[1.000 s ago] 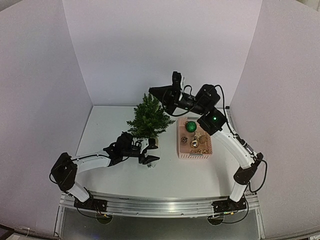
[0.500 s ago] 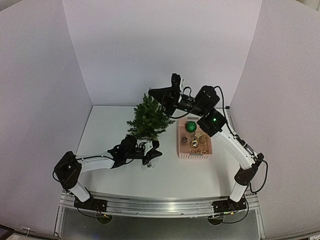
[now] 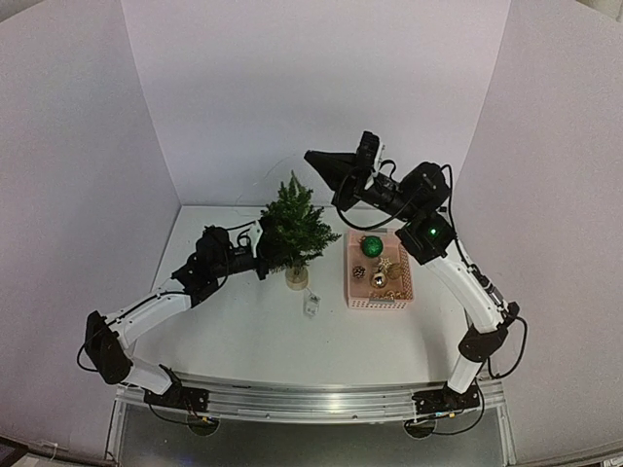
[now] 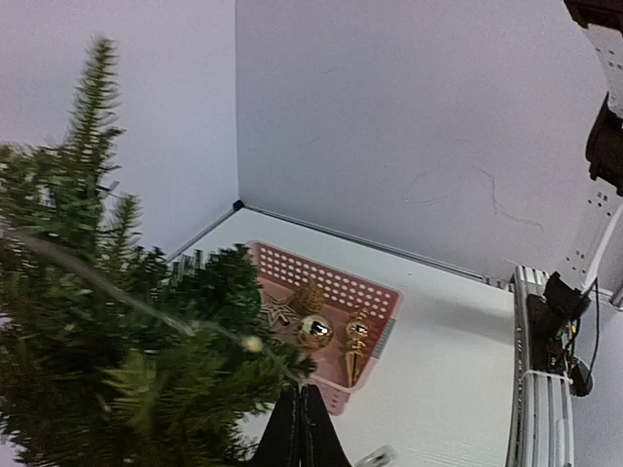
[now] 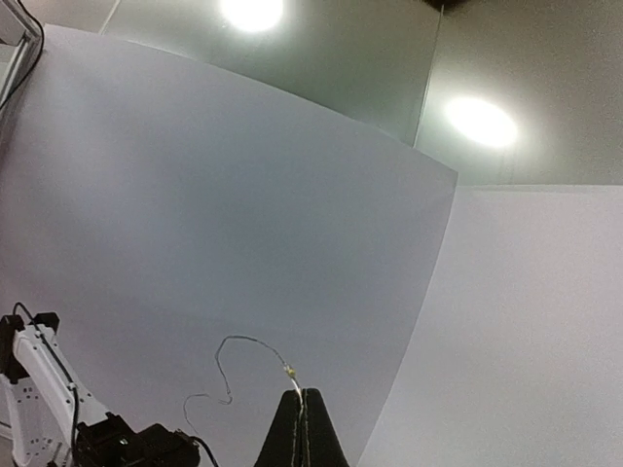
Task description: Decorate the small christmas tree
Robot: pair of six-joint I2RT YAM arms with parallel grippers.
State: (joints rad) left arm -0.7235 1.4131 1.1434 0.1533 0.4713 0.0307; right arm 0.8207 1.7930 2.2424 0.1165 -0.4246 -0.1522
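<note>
You are running two arms over one white table [image 3: 234, 331]. The left arm [image 3: 156, 304] is reaching in from the lower left of the top view. The right arm [image 3: 458, 282] is rising at the right, toward the upper centre.

The one small christmas tree [image 3: 292, 226] is standing upright at the middle of the table, just left of the one pink basket [image 3: 348, 284].

The left gripper [image 3: 263, 258] is sitting against the tree's lower branches, its fingers pressing together on a thin light wire [image 4: 146, 304]. The right gripper [image 5: 300, 394], high above the tree, is pinching that wire too.

The basket is holding one green ball [image 3: 372, 245] and five gold pieces: a star [image 4: 277, 313], a cone [image 4: 310, 297], two gold balls [image 4: 314, 331] and a drop [image 4: 355, 348].

One small clear piece [image 3: 311, 305] is lying on the table below the tree.
</note>
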